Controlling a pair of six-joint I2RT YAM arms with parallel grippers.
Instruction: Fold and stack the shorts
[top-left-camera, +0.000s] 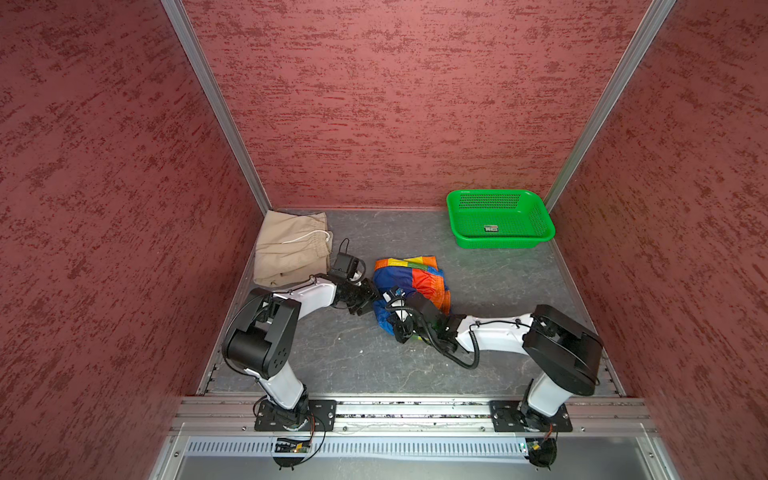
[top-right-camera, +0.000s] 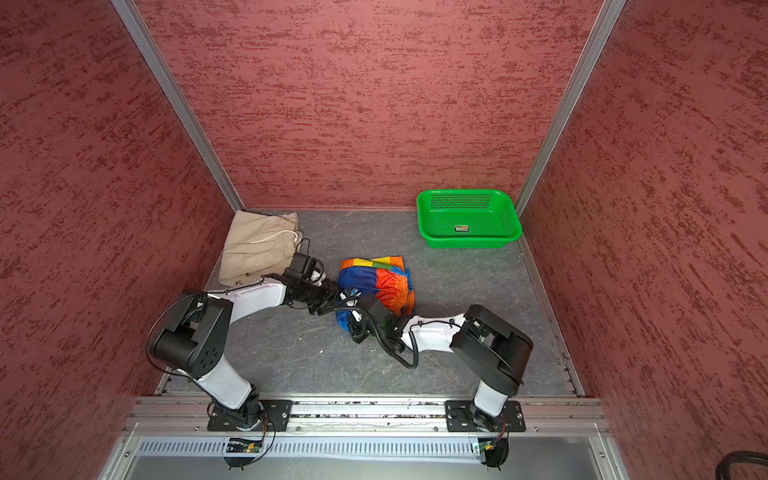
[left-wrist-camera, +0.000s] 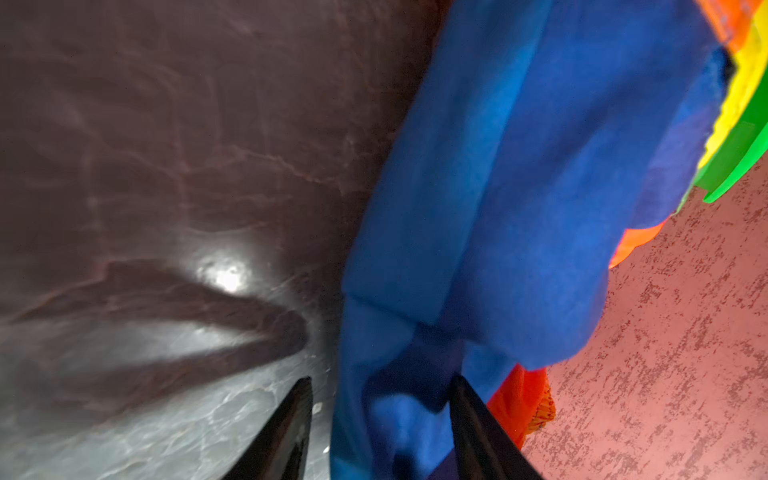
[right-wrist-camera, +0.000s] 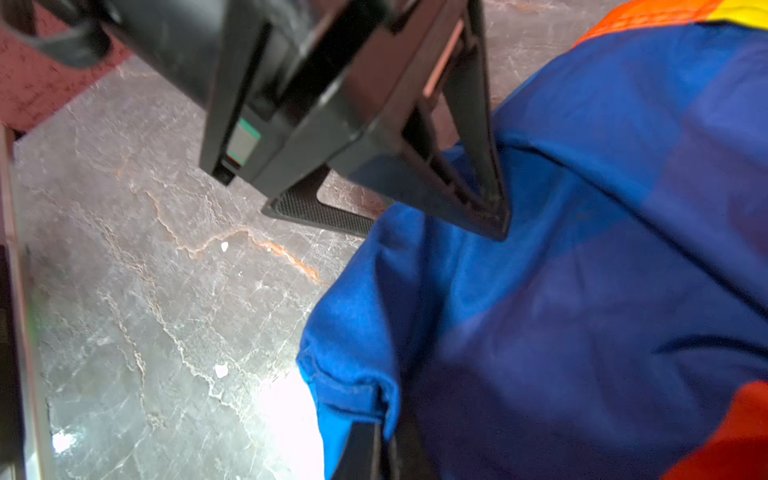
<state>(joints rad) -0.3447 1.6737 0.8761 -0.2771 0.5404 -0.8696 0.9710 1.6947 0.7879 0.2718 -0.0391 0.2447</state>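
The rainbow-striped shorts (top-left-camera: 415, 278) (top-right-camera: 382, 278) lie bunched in the middle of the floor, with the blue part toward the arms. My left gripper (top-left-camera: 376, 296) (top-right-camera: 338, 296) is at their left edge. In the left wrist view the left gripper (left-wrist-camera: 382, 382) stands open, with a fold of blue cloth (left-wrist-camera: 478, 208) between the jaws. My right gripper (top-left-camera: 391, 296) (top-right-camera: 353, 293) (right-wrist-camera: 380, 432) is shut on the blue hem (right-wrist-camera: 349, 374), close by the left fingers (right-wrist-camera: 478, 166). The beige shorts (top-left-camera: 291, 249) (top-right-camera: 259, 249), with a white drawstring, lie folded in the back left corner.
A green perforated basket (top-left-camera: 503, 242) (top-right-camera: 465, 242) stands at the back right with a small label inside. Red textured walls close in the back and both sides. The grey marbled floor (top-left-camera: 353, 349) runs to the metal rail in front.
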